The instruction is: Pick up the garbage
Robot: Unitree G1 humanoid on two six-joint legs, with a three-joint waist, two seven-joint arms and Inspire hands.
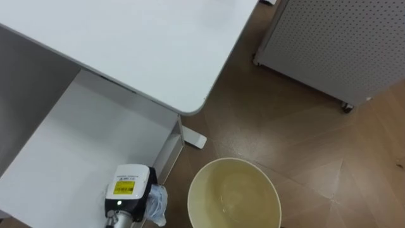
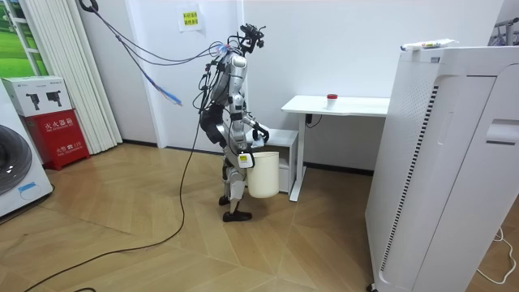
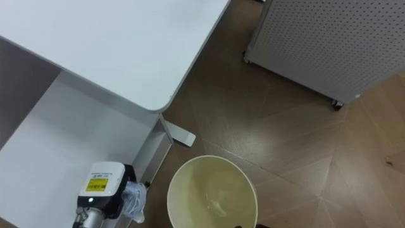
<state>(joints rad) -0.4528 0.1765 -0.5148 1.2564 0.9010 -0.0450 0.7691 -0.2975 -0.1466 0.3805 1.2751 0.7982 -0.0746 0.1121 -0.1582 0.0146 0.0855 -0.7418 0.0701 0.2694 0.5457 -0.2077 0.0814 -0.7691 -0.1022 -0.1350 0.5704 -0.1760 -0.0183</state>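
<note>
My left hand comes in at the lower left, over the low white shelf beside the desk. Its fingers are curled round a crumpled piece of pale bluish garbage. Just right of that hand hangs a round cream bin, open at the top, with nothing to be seen inside. In the room view the bin is off the floor in front of my legs, and my right hand grips its rim on the near side.
The white desk fills the upper left, with its rounded corner above the bin and its foot on the wooden floor. A white perforated unit on wheels stands at the upper right. On the desk sits a small red thing.
</note>
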